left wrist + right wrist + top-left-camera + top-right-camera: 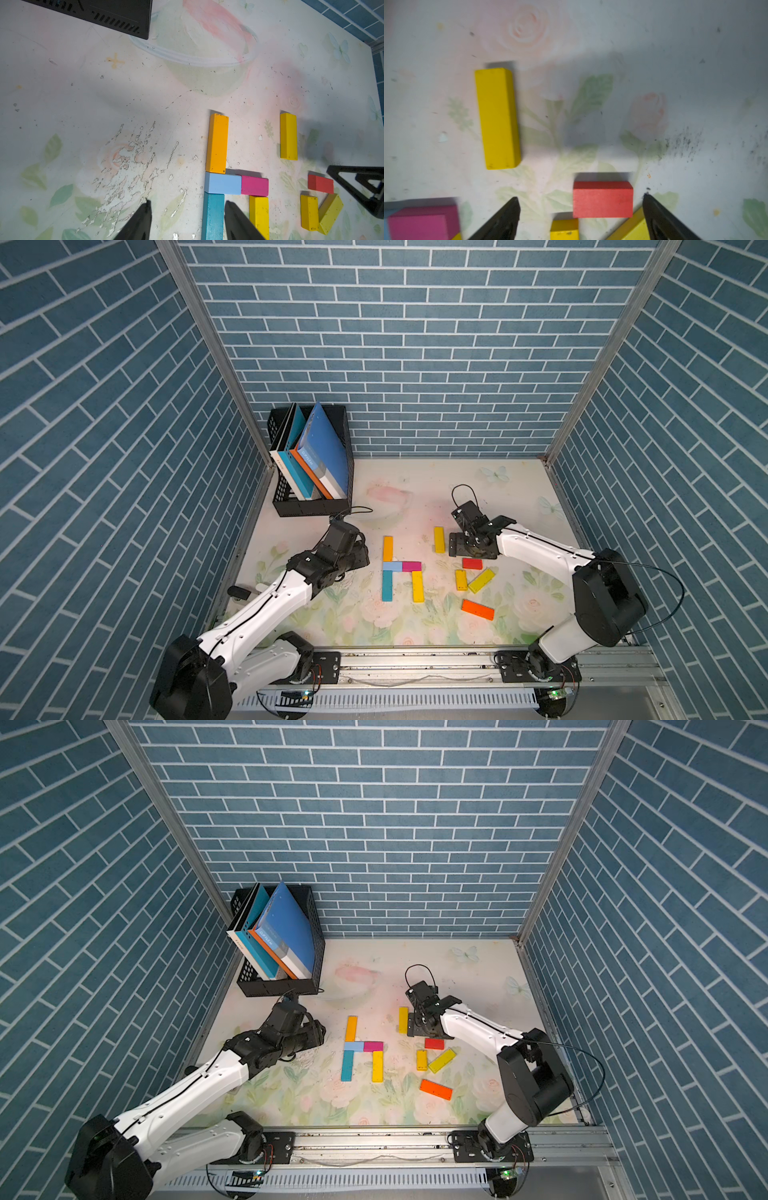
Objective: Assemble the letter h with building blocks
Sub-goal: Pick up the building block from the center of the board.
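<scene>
Letter so far: an amber-orange long wooden block (387,548), a pale blue short block (392,566) lying crosswise and a teal long block (387,586) touch end to end as one straight stroke. A magenta short block (411,566) butts against the pale blue one. A yellow long block (417,586) runs down from the magenta one, parallel to the teal.
Loose blocks: a second yellow long block (439,539) lies alone, apart from the letter. A red short block (472,563) lies near it. A yellow short block (461,579) touches a tilted lime-yellow long block (481,580). A bright orange long block (477,609) lies tilted, nearest the front rail.
Right gripper (580,197): fingers spread wide and released, clasping nothing. In its wrist view the red short block lies flat on the mat between them.
Left gripper (187,202): fingers parted and empty, beside the teal block on the side away from the loose blocks.
Surface: flower-printed table mat (415,497), scuffed in places.
Black mesh crate (311,506): at the far left corner, holding leaning books (328,448).
Writing: pale lettering on a blue book spine, too small to read.
</scene>
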### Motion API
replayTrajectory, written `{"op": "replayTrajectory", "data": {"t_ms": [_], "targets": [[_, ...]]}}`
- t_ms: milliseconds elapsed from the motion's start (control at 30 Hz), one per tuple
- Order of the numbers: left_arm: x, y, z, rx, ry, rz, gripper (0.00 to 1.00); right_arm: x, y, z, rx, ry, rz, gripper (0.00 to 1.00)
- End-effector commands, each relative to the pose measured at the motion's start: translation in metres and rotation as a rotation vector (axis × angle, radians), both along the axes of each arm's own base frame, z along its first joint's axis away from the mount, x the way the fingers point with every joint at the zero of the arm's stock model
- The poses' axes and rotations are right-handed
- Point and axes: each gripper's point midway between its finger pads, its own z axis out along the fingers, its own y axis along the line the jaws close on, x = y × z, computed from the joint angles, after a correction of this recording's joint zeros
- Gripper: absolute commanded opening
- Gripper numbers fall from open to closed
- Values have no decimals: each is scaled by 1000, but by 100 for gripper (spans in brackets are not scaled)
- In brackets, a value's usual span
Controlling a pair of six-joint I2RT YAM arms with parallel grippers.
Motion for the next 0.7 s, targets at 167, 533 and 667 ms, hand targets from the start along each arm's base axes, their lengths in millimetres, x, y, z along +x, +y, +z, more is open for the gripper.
{"op": "replayTrajectory", "data": {"t_ms": [167,533,667], "targets": [[-1,1,-3,-1,5,-5,61,-16,-9,-28,14,56,35,91],[0,0,-5,0,8,-8,61,-16,-11,-37,8,59,44,57],[0,-1,-8,-3,13,-8,61,-22,-4,-29,18,56,44,47]]}}
